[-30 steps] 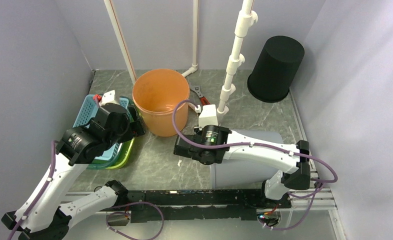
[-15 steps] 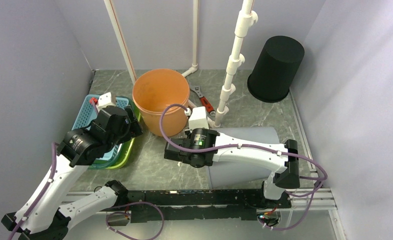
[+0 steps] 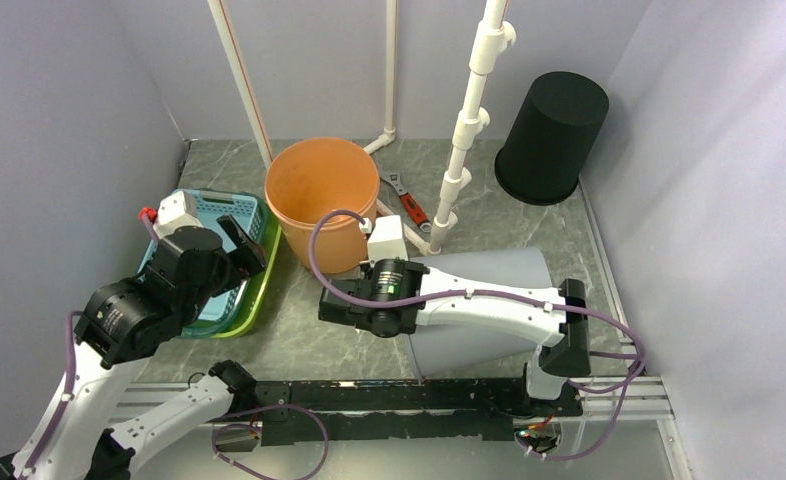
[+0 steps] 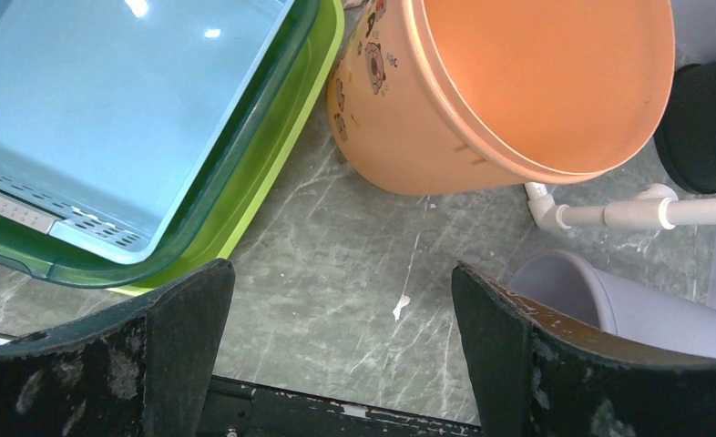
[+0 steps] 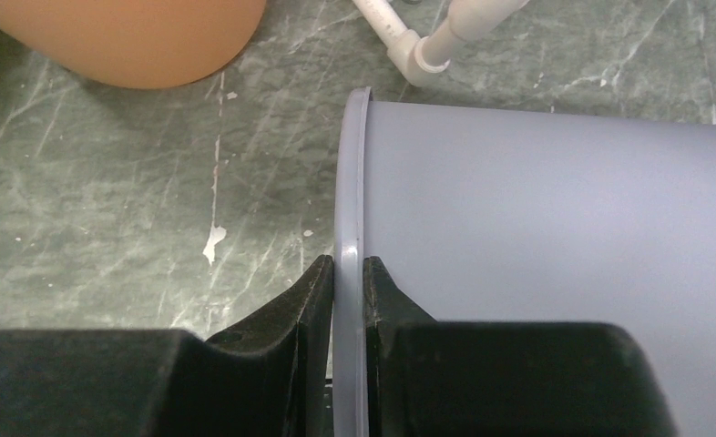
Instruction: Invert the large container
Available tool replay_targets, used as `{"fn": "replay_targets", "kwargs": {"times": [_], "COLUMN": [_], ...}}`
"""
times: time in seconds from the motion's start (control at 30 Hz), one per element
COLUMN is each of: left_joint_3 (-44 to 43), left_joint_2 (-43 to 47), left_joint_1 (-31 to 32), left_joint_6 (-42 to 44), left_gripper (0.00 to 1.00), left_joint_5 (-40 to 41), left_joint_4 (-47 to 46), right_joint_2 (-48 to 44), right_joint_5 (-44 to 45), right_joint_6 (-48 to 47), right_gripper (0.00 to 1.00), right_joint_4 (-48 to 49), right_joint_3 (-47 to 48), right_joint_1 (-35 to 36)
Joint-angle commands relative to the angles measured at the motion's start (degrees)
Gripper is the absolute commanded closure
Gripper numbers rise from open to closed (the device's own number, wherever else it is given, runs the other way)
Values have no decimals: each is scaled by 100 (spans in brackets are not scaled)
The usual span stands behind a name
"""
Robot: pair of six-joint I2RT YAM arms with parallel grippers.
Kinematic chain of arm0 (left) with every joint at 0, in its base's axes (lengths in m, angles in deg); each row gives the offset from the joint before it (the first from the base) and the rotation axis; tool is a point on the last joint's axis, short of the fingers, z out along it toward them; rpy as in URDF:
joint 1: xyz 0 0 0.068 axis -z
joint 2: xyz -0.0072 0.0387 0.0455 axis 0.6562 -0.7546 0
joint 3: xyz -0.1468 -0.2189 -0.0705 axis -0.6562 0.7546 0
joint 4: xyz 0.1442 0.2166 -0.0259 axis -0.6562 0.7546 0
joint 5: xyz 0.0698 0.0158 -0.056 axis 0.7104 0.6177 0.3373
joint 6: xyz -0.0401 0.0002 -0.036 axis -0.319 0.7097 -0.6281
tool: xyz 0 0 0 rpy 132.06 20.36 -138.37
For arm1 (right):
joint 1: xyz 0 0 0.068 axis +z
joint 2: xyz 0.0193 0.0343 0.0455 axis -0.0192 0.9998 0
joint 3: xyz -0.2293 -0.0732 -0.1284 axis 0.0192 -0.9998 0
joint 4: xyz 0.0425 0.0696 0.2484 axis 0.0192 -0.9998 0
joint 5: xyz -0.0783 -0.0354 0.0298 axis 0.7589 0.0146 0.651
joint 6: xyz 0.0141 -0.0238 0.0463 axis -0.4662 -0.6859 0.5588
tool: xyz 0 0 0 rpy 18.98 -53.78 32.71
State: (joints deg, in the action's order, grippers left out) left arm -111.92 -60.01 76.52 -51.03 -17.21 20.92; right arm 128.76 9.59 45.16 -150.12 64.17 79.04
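Low in the middle of the right wrist frame, gripping the thin rim of the large container with the right end effector, closed across it. Lying on its side at lower right of the top frame, mouth leftward, near the orange bucket and white pipe. Could slip off so narrow a lip mid-tip, or strike either neighbour on the swing.

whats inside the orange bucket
Nothing shows inside the orange bucket: the top view sees only bare orange wall and floor. Its near wall hides the closest strip of floor.
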Motion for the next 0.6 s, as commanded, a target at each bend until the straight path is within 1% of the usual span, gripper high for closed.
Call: {"fn": "replay_targets", "kwargs": {"times": [0.0,0.3,0.57], "left_joint_3": [-217,-181,-77], "left_joint_2": [-68,70,132], "left_joint_1": [18,17,18], "left_joint_6": [-164,-185,-233], "left_gripper": [5,5,5], "left_joint_5": [252,298,256], "left_joint_4": [182,135,129], "right_joint_2": [520,1042,1249], "right_joint_5": [-1184,-1050,-962], "right_joint_6": [361,382,484], "right_gripper": [100,100,100], "right_joint_4": [-22,-22,-22], "right_joint_3": [-42,351,202], "right_joint_1": [60,95,92]}}
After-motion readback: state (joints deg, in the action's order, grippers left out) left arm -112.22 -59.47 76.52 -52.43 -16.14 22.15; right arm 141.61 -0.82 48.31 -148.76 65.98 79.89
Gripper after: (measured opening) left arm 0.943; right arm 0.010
